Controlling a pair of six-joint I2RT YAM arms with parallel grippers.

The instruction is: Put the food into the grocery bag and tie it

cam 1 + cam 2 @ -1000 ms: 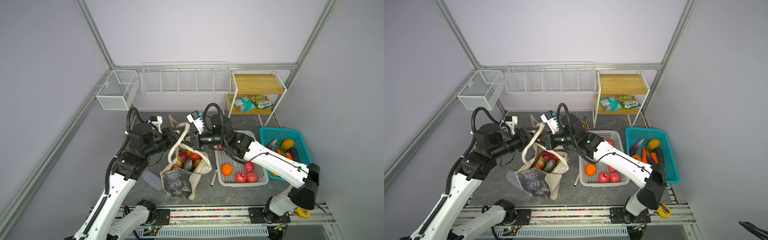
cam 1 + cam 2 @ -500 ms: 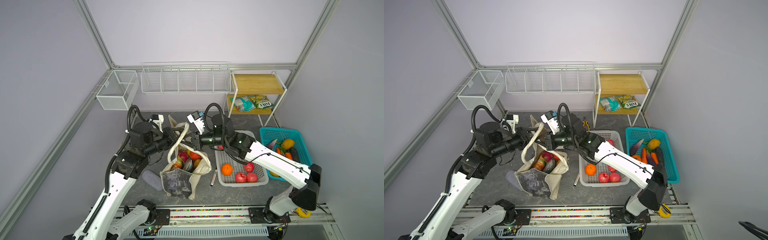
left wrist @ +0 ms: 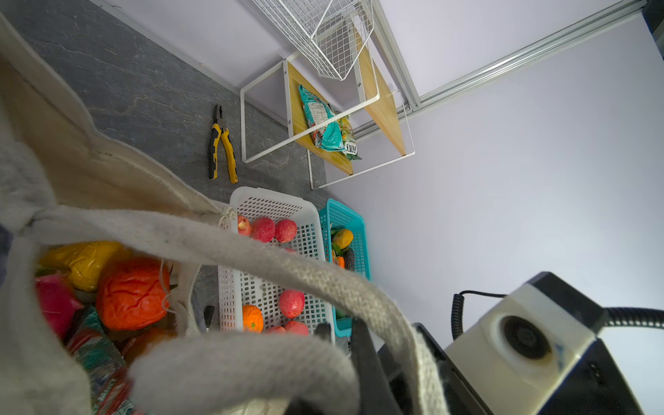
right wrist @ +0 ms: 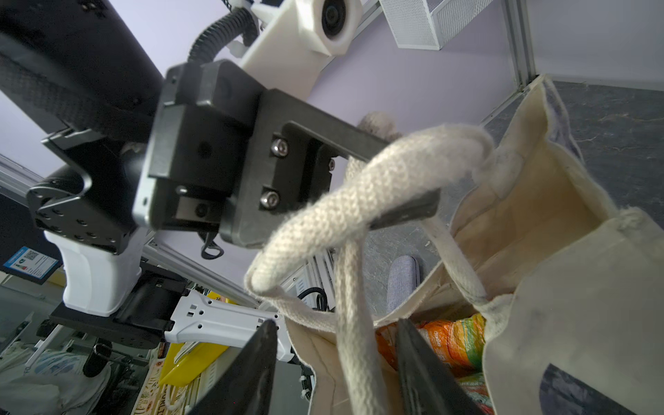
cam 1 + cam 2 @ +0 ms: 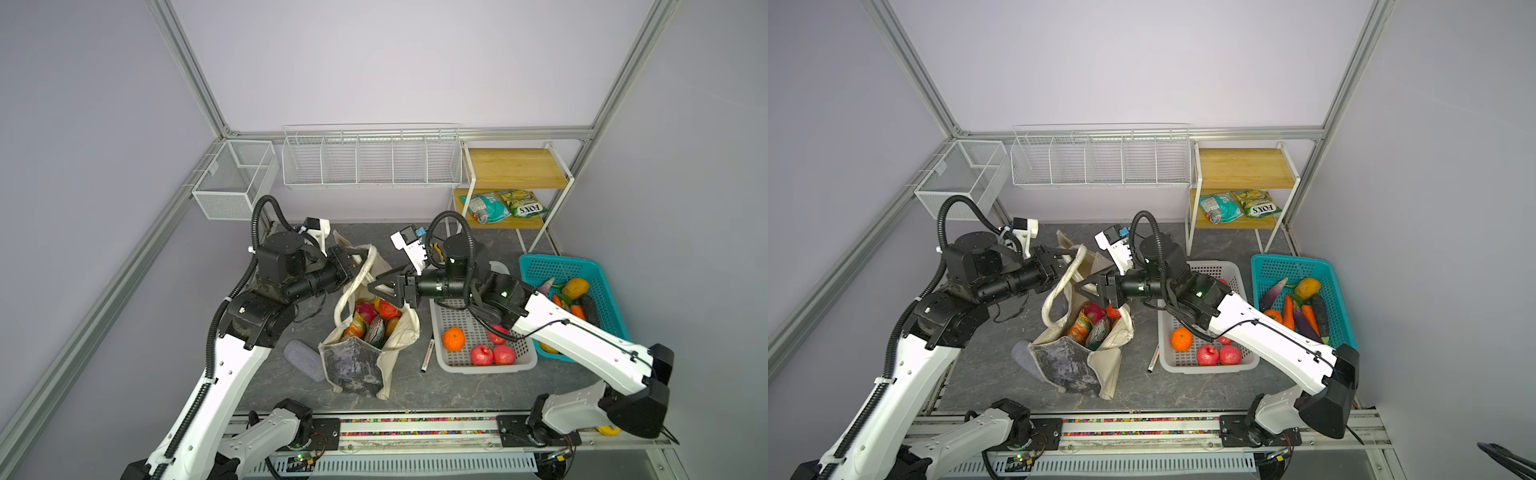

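The grocery bag [image 5: 353,368] [image 5: 1065,365], cream canvas with a grey marbled panel, stands open at the table's middle. The food [image 5: 374,320] [image 5: 1094,324] fills it: a red-orange crinkled fruit [image 3: 131,293], a yellow citrus [image 3: 82,260], a magenta dragon fruit [image 3: 54,305] and an orange packet [image 4: 449,341]. My left gripper [image 5: 361,259] [image 5: 1069,255] [image 4: 413,172] is shut on a cream strap handle [image 5: 353,286] [image 3: 287,266] above the bag's far rim. My right gripper [image 5: 372,286] [image 5: 1079,286] [image 4: 336,327] stands open facing it. A strap hangs loose between its jaws.
A white perforated basket [image 5: 486,365] with an orange and red fruits sits right of the bag, a teal basket [image 5: 536,266] of vegetables beyond it. Snack packets [image 5: 505,205] lie on the wooden shelf. A marker [image 5: 427,355], a grey pouch [image 5: 303,359] and pliers [image 3: 222,143] lie on the table.
My left gripper closed on the strap handle. After that my right gripper opened and let go of the strap. My right arm drew back to the right, while my left arm stayed nearly in place.
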